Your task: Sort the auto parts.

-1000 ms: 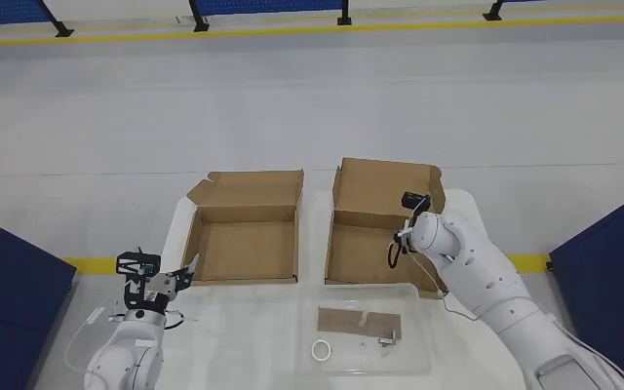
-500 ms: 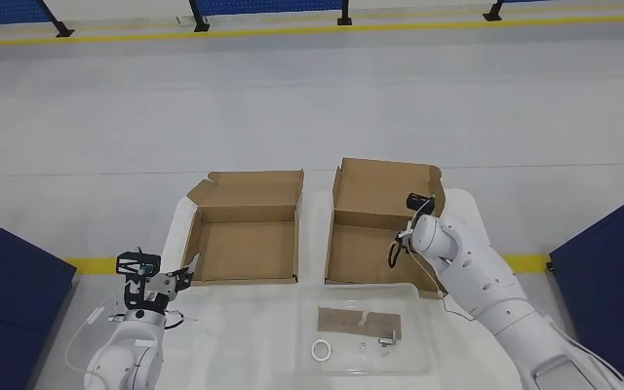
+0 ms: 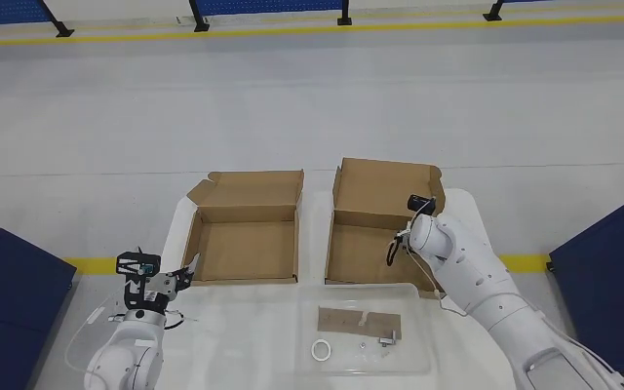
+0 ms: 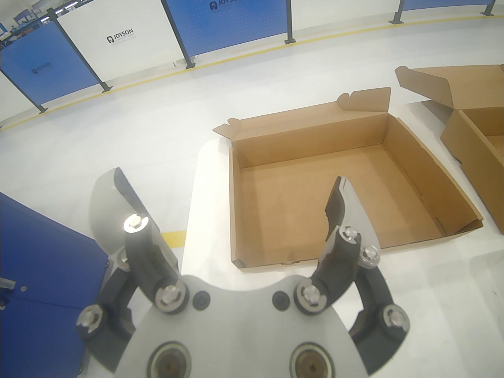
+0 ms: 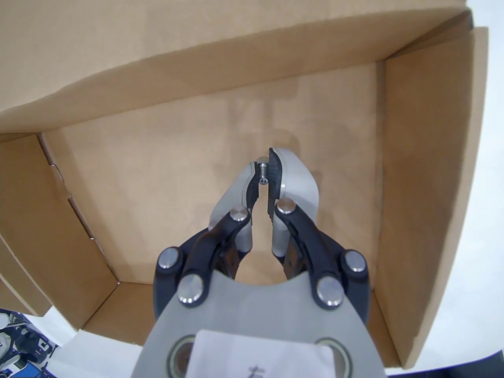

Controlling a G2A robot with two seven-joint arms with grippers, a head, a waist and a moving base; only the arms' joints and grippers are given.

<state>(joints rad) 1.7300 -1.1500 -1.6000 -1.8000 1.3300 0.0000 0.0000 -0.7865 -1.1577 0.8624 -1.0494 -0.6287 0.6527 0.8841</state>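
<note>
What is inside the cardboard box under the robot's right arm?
The box floor looks bare where visible. The right gripper hangs over it, shut on a small screw. The floor hidden behind the gripper cannot be checked.

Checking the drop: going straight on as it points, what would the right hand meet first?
Probably the bare floor of the right cardboard box; the right hand, shut on a small screw, points into it.
</note>
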